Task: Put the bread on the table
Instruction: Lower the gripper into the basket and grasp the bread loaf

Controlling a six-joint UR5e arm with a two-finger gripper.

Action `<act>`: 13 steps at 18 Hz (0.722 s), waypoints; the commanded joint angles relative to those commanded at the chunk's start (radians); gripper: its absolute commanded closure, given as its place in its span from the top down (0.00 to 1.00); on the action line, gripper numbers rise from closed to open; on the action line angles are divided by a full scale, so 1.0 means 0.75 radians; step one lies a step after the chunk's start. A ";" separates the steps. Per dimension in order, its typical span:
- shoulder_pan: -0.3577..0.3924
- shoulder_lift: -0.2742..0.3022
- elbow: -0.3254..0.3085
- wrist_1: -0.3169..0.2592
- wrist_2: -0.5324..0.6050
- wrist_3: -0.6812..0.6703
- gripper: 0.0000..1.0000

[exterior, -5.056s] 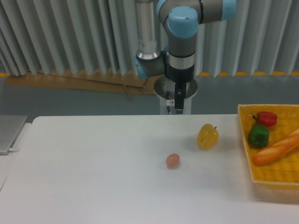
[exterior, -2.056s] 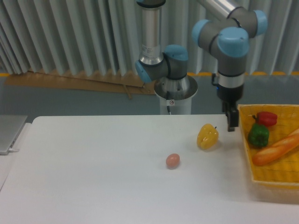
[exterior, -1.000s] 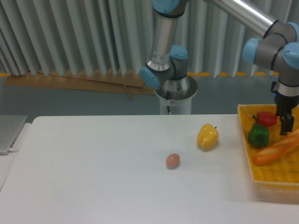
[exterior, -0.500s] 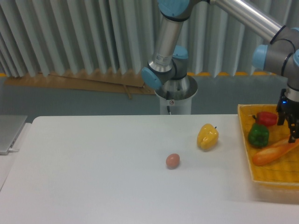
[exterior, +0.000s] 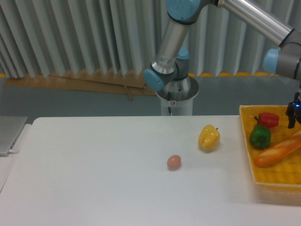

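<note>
The bread (exterior: 277,151), a long orange-brown toy baguette, lies aslant in the yellow woven tray (exterior: 245,141) at the right edge of the white table (exterior: 94,165). My gripper (exterior: 292,120) hangs at the far right border of the view, just above the bread's upper end. It is partly cut off by the frame edge. Only a dark finger shows, so how the jaws stand is unclear. Nothing is visibly held.
A red pepper (exterior: 268,119) and a green pepper (exterior: 259,136) share the tray with the bread. A yellow pepper (exterior: 209,137) and a small pinkish egg (exterior: 174,162) sit on the table. The arm's base (exterior: 176,94) stands behind the far edge. A grey flat object (exterior: 9,134) lies at the left.
The arm has swung from the table's middle to the right, over the tray. In the last half second the gripper shifted further right and slightly up, partly leaving the view. The bread has not moved.
</note>
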 joint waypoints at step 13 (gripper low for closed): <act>-0.043 -0.076 -0.039 0.004 0.004 -0.092 1.00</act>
